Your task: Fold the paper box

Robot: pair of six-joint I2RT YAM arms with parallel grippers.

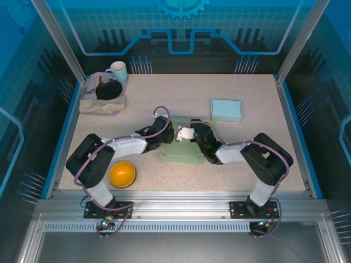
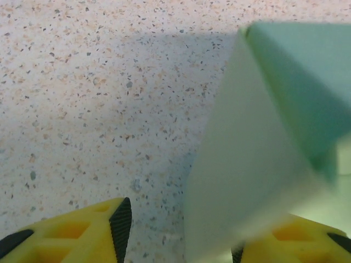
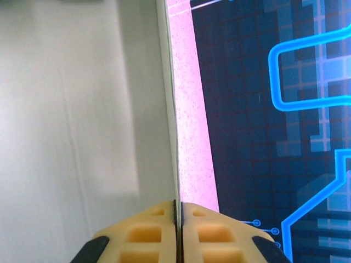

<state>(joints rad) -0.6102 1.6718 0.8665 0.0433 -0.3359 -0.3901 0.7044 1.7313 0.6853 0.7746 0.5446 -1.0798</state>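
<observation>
Box (image 1: pixel 180 155), pale green paper, lies partly flat near the middle of the table (image 1: pixel 258 93), between the two arms and a little toward the near edge. A lighter flap (image 1: pixel 184 132) stands up at its far side, and both grippers meet there. Left gripper (image 1: pixel 168 137) reaches in from the left. In the left wrist view its yellow fingers (image 2: pixel 82 233) stand apart, released, with bare speckled table between the left finger and a slanted box panel (image 2: pixel 247 175). That panel covers the tip of the other finger, and the blur there hides whether the two touch. Right gripper (image 1: pixel 192 136) reaches in from the right. In the right wrist view its fingers (image 3: pixel 148 233) are pressed tight together, clenched on the thin edge of the flap, which runs straight up from the pinch with its grey-white face to the left. A blue box (image 1: pixel 226 109), closed, sits well apart on the far right of the table. In the far left corner a cloth (image 1: pixel 101 105) carries a black bowl (image 1: pixel 108 89), with a pale mug (image 1: pixel 117 71) just beyond the bowl. A yellow round object (image 1: pixel 122 174) rests near the front edge, just beside the left arm.
</observation>
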